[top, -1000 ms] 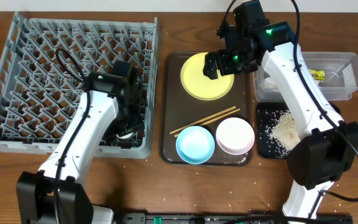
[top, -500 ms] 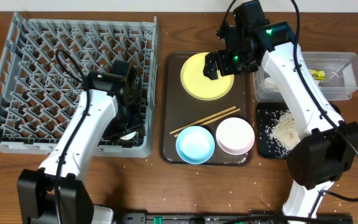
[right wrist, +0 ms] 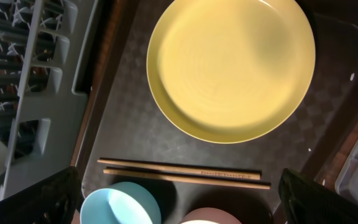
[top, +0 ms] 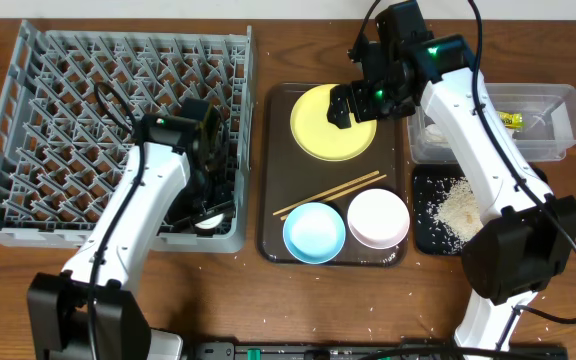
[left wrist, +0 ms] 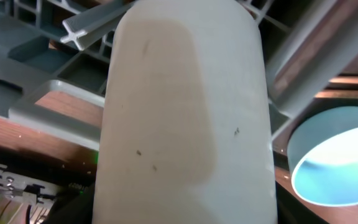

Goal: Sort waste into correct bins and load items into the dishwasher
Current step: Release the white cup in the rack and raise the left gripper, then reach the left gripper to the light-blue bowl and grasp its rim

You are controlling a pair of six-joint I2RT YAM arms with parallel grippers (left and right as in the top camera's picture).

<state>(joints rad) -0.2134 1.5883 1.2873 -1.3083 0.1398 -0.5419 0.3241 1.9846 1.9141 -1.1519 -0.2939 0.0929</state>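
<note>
The left gripper point(top: 208, 208) hangs just off the left edge of the dark-brown rectangular serving tray point(top: 280, 170), low around a small white cup point(top: 206, 224). Its wrist camera shows the cup between the dark fingertips, and it grips the cup. The cup sits in the large square grey plastic dish rack point(top: 68, 110), in the corner beside the tray's near-left corner.

The right gripper point(top: 356, 103) is over the tray's far end, jaws spread wide and empty, above the round yellow plate point(right wrist: 232, 68) lying there. A pair of wooden chopsticks point(top: 330, 194) slants across the tray's middle. At its near end sit a light-blue bowl point(top: 314, 232) on the left and a white bowl point(top: 378, 218) on the right.

Right of the tray, a clear rectangular plastic tub point(top: 568, 110) holds a small yellow-green snack wrapper point(top: 511, 119). Nearer, a shallow glossy black tray point(top: 423, 235) holds pale beige crumbs point(top: 458, 212).
</note>
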